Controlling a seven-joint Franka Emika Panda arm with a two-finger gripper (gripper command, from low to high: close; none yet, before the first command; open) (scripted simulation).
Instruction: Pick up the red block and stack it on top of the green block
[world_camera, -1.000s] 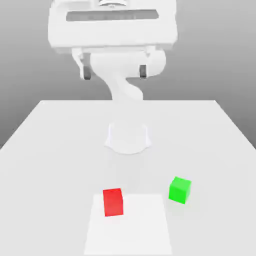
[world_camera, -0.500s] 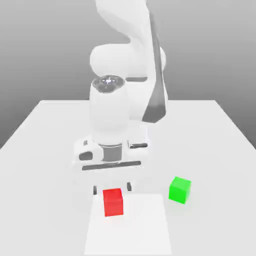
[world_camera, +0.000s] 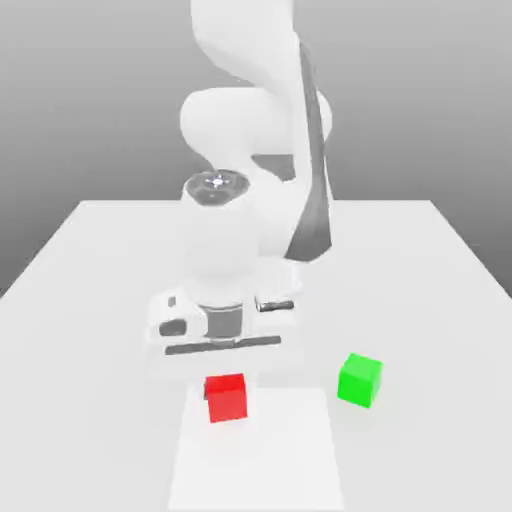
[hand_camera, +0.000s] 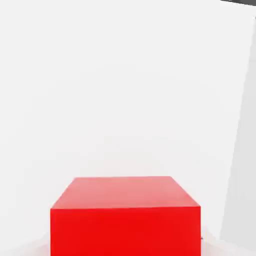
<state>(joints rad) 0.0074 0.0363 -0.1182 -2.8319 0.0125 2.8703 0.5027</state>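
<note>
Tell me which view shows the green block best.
The exterior view shows the green block best: its top and sides are in plain sight, beside the white square. The hand view gives no look at it; there the red block sits up close.

A white square patch (world_camera: 270, 455) on a pale grey tabletop (world_camera: 420, 300).

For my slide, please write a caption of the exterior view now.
Robot hand gripping the red cube, green cube apart.
</note>
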